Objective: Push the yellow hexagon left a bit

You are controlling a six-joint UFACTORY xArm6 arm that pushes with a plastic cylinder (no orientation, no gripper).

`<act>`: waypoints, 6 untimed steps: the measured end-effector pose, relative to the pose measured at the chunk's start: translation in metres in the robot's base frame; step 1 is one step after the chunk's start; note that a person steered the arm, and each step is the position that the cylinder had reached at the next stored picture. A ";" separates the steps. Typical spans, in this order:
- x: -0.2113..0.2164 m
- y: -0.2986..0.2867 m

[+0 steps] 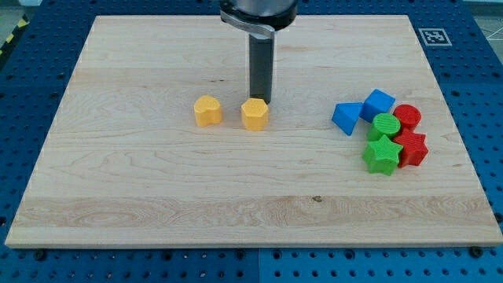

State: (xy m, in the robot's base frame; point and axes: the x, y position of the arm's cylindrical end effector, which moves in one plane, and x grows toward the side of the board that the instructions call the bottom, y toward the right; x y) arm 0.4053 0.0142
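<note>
The yellow hexagon [255, 114] sits near the board's middle, slightly toward the view's top. My tip [262, 100] stands just behind it, at its upper right edge, touching or nearly touching it. A second yellow block [207, 111], of rounded heart-like shape, lies a short gap to the hexagon's left.
A cluster lies at the view's right: a blue triangle [346, 118], a blue cube [379, 104], a green cylinder [386, 126], a green star [382, 155], a red cylinder [407, 117] and a red star [412, 147]. The wooden board [157, 196] rests on a blue perforated table.
</note>
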 end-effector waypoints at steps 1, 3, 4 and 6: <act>0.006 0.017; 0.042 0.057; 0.044 0.033; 0.032 -0.040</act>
